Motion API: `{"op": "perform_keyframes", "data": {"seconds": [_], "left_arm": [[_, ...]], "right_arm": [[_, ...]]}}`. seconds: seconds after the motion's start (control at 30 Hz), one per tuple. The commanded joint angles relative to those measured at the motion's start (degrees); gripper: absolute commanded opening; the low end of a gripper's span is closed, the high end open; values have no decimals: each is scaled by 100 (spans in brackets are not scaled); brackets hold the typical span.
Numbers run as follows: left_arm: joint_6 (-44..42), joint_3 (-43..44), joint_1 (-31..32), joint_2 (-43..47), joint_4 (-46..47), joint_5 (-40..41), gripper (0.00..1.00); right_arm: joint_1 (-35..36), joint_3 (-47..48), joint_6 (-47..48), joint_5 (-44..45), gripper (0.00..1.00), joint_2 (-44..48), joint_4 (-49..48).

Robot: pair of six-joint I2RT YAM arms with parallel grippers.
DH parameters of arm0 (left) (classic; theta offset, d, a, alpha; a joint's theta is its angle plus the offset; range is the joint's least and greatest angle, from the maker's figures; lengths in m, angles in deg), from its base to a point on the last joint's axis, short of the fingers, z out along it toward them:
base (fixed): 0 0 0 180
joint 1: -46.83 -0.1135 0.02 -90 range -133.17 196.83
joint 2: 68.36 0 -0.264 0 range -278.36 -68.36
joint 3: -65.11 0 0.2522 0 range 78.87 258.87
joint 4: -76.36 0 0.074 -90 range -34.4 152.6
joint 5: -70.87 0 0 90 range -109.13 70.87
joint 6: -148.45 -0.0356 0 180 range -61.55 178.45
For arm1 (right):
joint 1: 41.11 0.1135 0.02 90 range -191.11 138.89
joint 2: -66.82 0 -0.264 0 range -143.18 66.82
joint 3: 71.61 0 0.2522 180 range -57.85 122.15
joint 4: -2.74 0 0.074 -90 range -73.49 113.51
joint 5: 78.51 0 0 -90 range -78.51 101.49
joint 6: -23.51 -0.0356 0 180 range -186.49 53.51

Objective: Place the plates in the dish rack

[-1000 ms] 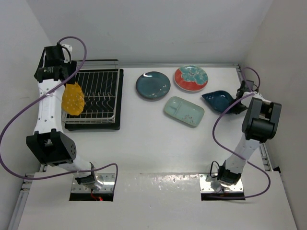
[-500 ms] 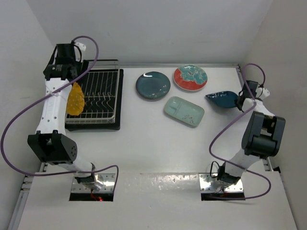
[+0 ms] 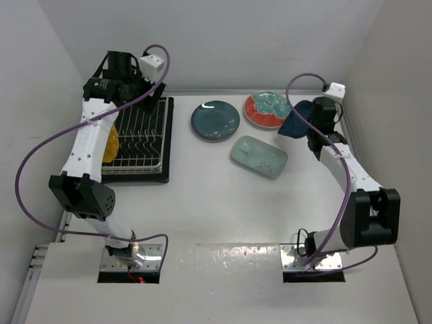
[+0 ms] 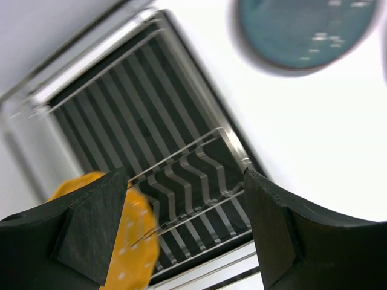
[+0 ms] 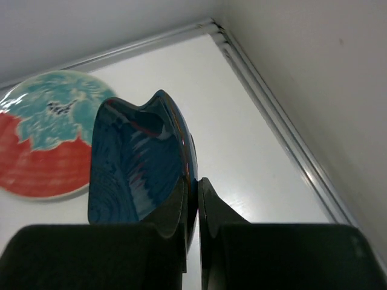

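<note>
The silver wire dish rack [image 3: 132, 173] on its black tray stands at the far left. A yellow-orange dotted plate [image 3: 110, 143] stands on edge at its left side. My left gripper [image 3: 137, 90] hangs open and empty above the rack's far end. In the left wrist view the rack's wires [image 4: 233, 142] and the yellow plate [image 4: 130, 241] lie below the gripper [image 4: 184, 181]. My right gripper [image 3: 312, 125] is shut on the rim of the dark blue wavy-edged plate [image 3: 295, 120], held tilted above the table. The right wrist view shows this gripper [image 5: 196, 184] pinching the blue plate [image 5: 136, 163].
A dark teal round plate [image 3: 215, 120], a red-rimmed floral plate [image 3: 266, 110] and a pale green rectangular plate [image 3: 258, 156] lie flat mid-table. White walls close in on three sides. A metal rail [image 5: 272, 121] runs along the table's right edge. Purple cables loop from both arms.
My left gripper moved right, away from the yellow plate standing in the rack. My right gripper shut on the dark blue plate and carried it up and toward the far wall.
</note>
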Motion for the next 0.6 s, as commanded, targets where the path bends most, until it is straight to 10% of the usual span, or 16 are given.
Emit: {"op": "perform_keyframes", "data": {"seconds": [0.0,0.3,0.57], "left_arm": [[121,183,221,-134,-106,-947,82],[234,297,836,-425,-159,-2066,84],[762,7,837,-697,140,-1450,86]], "right_arm": [[486,529,716,-80,0,369,-1229],[1505,1224,-1089,-4338,0,-316,-1474],[2131,1838,-2850,-5723,0,-1528,-2908]]}}
